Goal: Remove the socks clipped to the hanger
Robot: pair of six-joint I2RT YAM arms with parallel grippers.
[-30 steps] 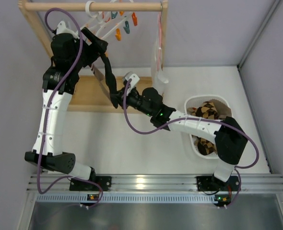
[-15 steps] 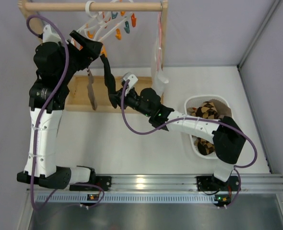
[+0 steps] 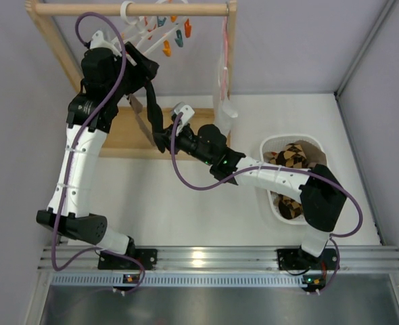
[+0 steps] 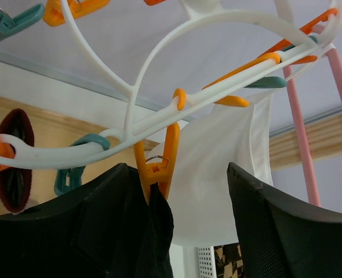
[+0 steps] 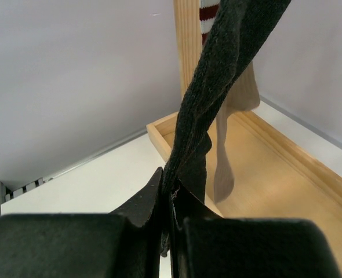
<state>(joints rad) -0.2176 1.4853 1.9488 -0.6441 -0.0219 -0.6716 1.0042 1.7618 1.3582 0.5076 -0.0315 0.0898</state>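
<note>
1. While the black sock (image 3: 152, 108) hangs from an orange clip (image 4: 159, 168) on the hanger (image 3: 140, 30), the right gripper (image 5: 170, 197) is clamped on its lower part. The sock therefore runs as a taut slanted band from clip to gripper.
2. That pull likely serves two ends: it keeps the loose sock from swinging, and it should draw the sock free once the clip lets go.
3. The left gripper (image 4: 177, 174) is up at the hanger with its fingers apart, one on each side of the orange clip, and it holds nothing. It seems placed to squeeze the clip's tails or to brace the ring against the pull.
4. The hanger is hooked over the rail (image 3: 132, 9), so it can tip. A hard tug from below alone might drag it sideways rather than release the sock.
5. The basket (image 3: 266, 145), at the right near the right arm's elbow, holds checked socks (image 3: 294, 157). It looks like the drop place, and the task looks partly done.
6. A brown sock (image 5: 236, 110) hangs just beyond the black one, over the wooden tray (image 3: 128, 135). Which clip holds it cannot be told.
7. The white cloth (image 4: 217, 168) hangs close behind the clip and is best left untouched.
</note>
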